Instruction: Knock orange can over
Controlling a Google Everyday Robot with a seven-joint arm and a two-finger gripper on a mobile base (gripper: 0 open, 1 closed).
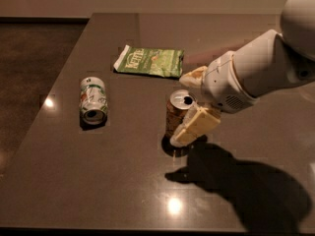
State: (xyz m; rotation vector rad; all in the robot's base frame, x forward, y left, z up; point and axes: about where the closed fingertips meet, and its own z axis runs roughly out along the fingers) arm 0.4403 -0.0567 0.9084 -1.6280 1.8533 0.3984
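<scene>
The orange can, coppery brown with a silver top and pull-tab, stands upright near the middle of the dark table. My gripper reaches in from the right on a white arm and is open. One cream finger is just behind the can's top. The other finger lies against the can's near right side and hides part of its lower body. The can stands between the two fingers.
A white-and-green can lies on its side to the left. A green chip bag lies flat behind the orange can. The table's left edge drops to a dark floor. The arm's shadow falls front right.
</scene>
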